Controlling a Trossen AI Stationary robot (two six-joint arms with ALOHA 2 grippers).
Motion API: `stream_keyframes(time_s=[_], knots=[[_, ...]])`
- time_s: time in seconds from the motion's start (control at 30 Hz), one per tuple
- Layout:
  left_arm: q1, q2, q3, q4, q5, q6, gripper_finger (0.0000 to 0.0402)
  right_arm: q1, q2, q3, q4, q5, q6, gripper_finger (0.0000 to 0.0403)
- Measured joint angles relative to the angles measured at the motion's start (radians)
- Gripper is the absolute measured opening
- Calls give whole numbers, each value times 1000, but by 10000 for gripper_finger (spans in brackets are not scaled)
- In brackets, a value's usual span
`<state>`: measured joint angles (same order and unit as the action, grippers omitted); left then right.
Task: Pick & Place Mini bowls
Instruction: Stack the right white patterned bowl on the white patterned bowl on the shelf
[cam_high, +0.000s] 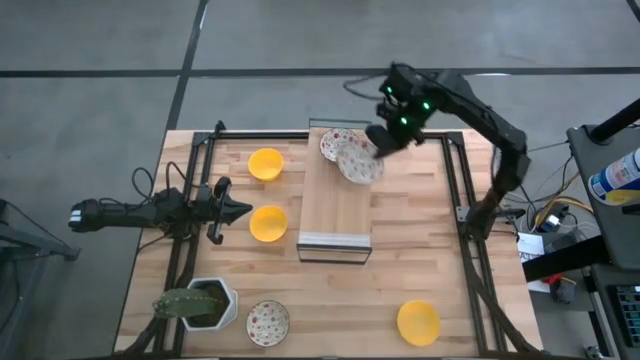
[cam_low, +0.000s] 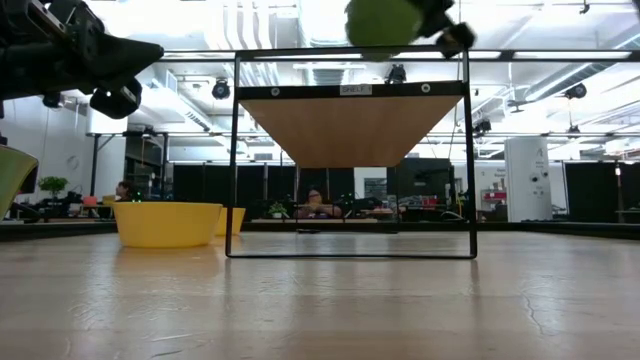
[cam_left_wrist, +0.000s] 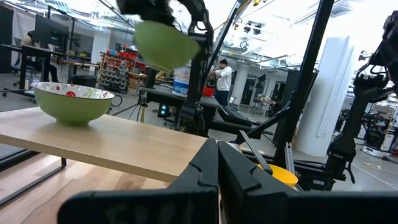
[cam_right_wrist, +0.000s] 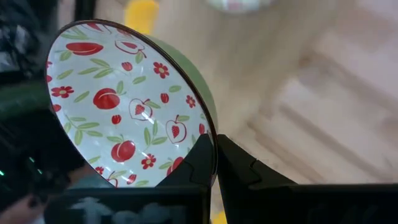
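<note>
Gripping patterned bowl (cam_high: 358, 160) rim | right tool (cam_high: 383, 140) clenched, above shelf's far edge | left tool (cam_high: 232, 210) closed

A black-framed stand (cam_low: 237, 150) carrying a wooden shelf (cam_low: 350, 125) stands mid-table, a green-bottomed bowl (cam_low: 384, 20) hangs above it in a dark gripper (cam_low: 440, 22), two yellow bowls (cam_low: 167, 223) sit left of it, and another dark arm (cam_low: 70, 55) occupies the upper left.
</note>
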<state>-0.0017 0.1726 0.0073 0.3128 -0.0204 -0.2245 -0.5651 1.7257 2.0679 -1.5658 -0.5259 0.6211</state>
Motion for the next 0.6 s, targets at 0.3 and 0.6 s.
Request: stream_keyframes(time_s=[0.3,0.6], knots=[[0,0,0,0,0,0,0,-89,235,289,-1,-70,-45,8],[0,0,0,0,0,0,0,-144,334,282,13,-98,-52,8]])
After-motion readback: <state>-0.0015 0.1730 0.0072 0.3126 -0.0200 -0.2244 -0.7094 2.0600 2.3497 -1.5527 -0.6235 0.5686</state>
